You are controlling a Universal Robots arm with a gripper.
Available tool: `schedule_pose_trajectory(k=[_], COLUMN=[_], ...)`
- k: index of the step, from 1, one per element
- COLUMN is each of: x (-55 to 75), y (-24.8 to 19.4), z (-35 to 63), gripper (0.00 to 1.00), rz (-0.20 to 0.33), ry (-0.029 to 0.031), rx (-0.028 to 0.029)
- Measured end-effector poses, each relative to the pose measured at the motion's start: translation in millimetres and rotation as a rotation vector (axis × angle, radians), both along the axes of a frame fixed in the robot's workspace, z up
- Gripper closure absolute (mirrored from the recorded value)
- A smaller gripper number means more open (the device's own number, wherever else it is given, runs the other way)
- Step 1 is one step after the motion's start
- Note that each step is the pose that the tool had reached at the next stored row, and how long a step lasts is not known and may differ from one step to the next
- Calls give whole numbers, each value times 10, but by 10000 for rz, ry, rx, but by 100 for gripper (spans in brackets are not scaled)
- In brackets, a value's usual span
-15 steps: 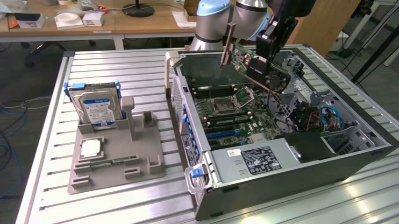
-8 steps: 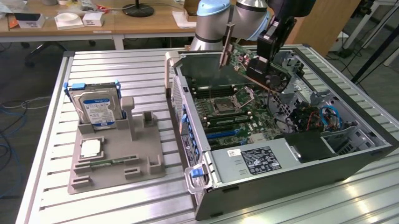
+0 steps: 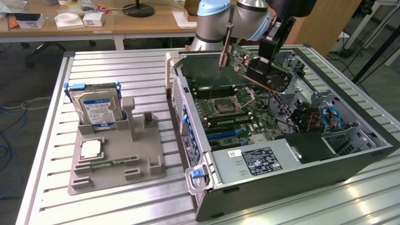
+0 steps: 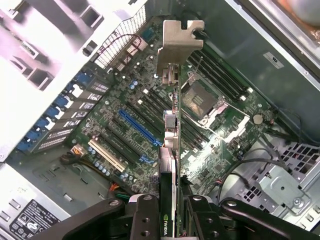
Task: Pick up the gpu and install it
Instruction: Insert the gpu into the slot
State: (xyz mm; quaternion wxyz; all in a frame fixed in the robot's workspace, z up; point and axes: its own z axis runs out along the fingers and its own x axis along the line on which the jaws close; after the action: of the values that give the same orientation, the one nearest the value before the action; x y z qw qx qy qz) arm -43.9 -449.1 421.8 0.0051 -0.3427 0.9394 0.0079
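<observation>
gripper: closed on gpu | gpu: edge-on between gripper's jaws, held above motherboard

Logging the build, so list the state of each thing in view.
graphics card: held over the open case, not seated in a slot
claw: shut on the graphics card
computer case: lying flat, side open
hard drive: upright in the grey holder

NVIDIA mark on the gpu
</observation>
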Motion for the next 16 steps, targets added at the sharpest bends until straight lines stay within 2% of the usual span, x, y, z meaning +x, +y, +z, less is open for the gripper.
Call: schedule_pose_trajectory(k=[16], x=[0], y=[0], z=[0], gripper=[74], rz=[1190], ry=[0], rx=[-1])
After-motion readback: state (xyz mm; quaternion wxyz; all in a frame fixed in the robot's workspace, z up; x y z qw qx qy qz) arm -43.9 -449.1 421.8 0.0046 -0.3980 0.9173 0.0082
